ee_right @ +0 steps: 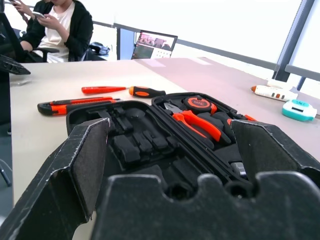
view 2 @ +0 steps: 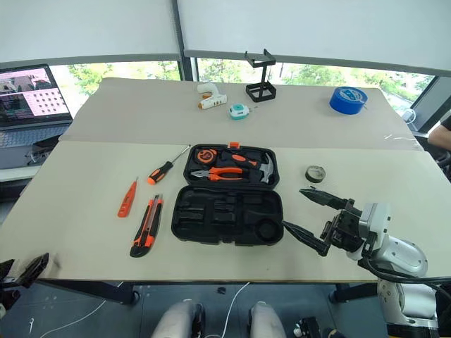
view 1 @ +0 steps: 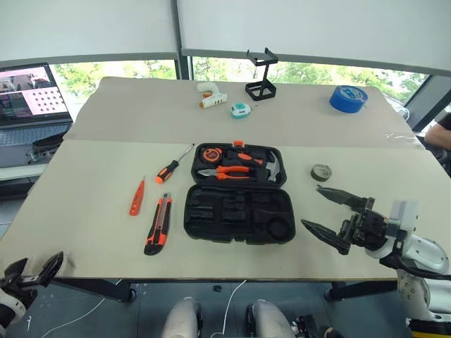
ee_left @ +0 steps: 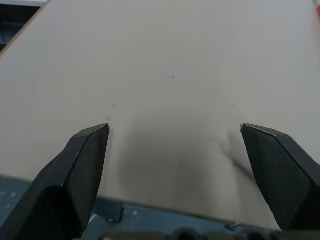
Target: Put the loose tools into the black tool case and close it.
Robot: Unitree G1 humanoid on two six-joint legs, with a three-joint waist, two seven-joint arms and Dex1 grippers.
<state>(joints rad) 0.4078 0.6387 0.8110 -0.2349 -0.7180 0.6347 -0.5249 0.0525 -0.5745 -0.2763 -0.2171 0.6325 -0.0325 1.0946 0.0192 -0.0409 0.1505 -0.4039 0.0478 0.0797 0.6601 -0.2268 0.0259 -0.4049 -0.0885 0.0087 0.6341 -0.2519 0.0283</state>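
Black plastic clamshell tool case (view 1: 238,193) lies open at surface (view 1: 84,211) centre. Orange-black utility knife (view 1: 158,224), slim orange tester screwdriver (view 1: 137,196) just left: light, rigid; grasp mid-handle. Right claw (view 1: 328,214) released beside case; left claw (ee_left: 175,131) released, empty.

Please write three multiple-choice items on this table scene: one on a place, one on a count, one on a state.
1. Where does the grey tape roll lie?
A. right of the case
B. inside the case
C. beside the utility knife

2. How many tools lie loose left of the tool case?
A. one
B. three
C. five

3. The case is:
A. latched shut
B. open flat
C. standing on edge

Answers: 1 A, it sits alone past the case's right side. 2 B, screwdriver, tester, utility knife. 3 B, both halves show their recesses.
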